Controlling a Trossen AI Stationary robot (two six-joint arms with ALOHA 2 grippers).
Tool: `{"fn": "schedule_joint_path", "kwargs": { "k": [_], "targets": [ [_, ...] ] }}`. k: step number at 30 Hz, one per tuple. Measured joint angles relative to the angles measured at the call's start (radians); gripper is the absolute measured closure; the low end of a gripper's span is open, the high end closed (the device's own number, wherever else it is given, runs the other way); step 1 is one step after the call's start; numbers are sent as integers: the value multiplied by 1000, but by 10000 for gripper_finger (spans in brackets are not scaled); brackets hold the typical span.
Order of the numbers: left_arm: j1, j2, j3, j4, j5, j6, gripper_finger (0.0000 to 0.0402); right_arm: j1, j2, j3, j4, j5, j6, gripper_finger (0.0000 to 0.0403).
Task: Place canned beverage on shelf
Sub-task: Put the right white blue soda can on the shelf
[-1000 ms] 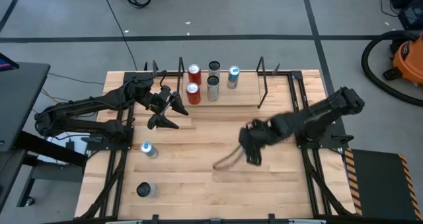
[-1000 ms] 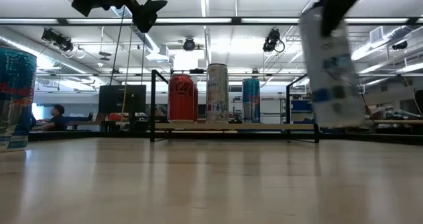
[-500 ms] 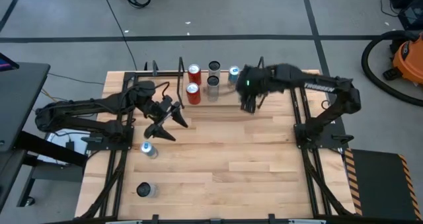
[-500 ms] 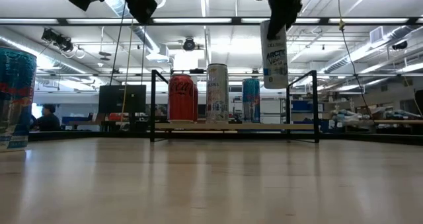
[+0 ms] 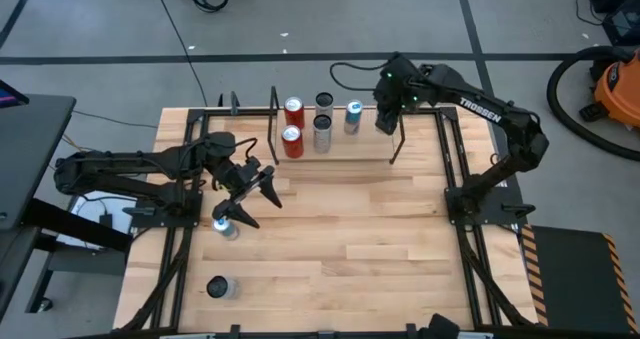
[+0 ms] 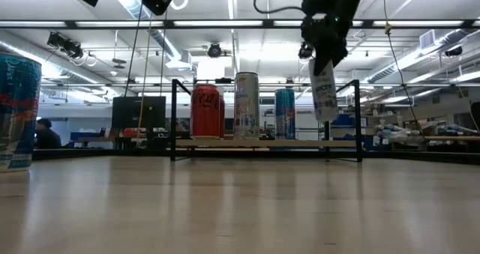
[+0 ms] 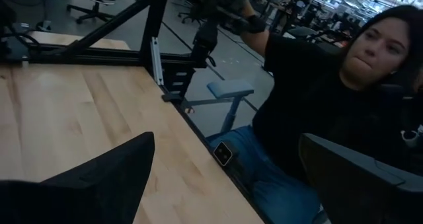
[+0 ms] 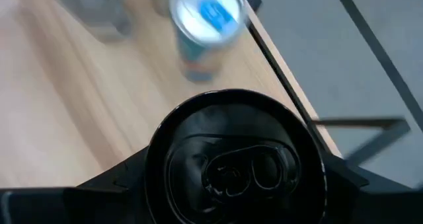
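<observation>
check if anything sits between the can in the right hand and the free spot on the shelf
Nothing visible does. The right hand holds the white can above the shelf; the board below looks bare, and the blue can stands beside, apart.

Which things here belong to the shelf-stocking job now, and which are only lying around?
Job:
- white can, held by right gripper above the shelf
- shelf
- left gripper, over a spare can

Lying about:
- five cans already on shelf
- two cans on table
- seated person
</observation>
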Motion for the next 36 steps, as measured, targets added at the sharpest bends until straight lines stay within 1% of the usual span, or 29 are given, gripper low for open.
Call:
{"fn": "schedule_joint_path", "kwargs": {
  "k": [2, 5, 8, 9, 14, 20, 28, 36],
  "targets": [
    [-3, 0, 0, 0, 0, 1, 26, -18, 1, -19, 2, -22, -30, 131],
    [-3, 0, 0, 0, 0, 7, 26, -35, 0, -51, 74, -62, -65, 130],
    [-3, 0, 0, 0, 0, 8, 26, -62, 0, -90, 140, -138, -88, 130],
    [-3, 0, 0, 0, 0, 9, 26, -69, 0, -102, 155, -148, -94, 130],
    [-2, 0, 0, 0, 0, 35, 26, -110, 0, -155, 180, -156, -113, 128],
    [11, 0, 0, 28, 0, 38, 26, -154, 0, -224, 260, -200, -135, 127],
    [11, 0, 0, 60, 1, 38, 26, -174, 0, -229, 289, -212, -163, 124],
    [11, 0, 0, 59, 1, 37, 26, -174, 0, -229, 286, -212, -169, 95]
  ]
}}
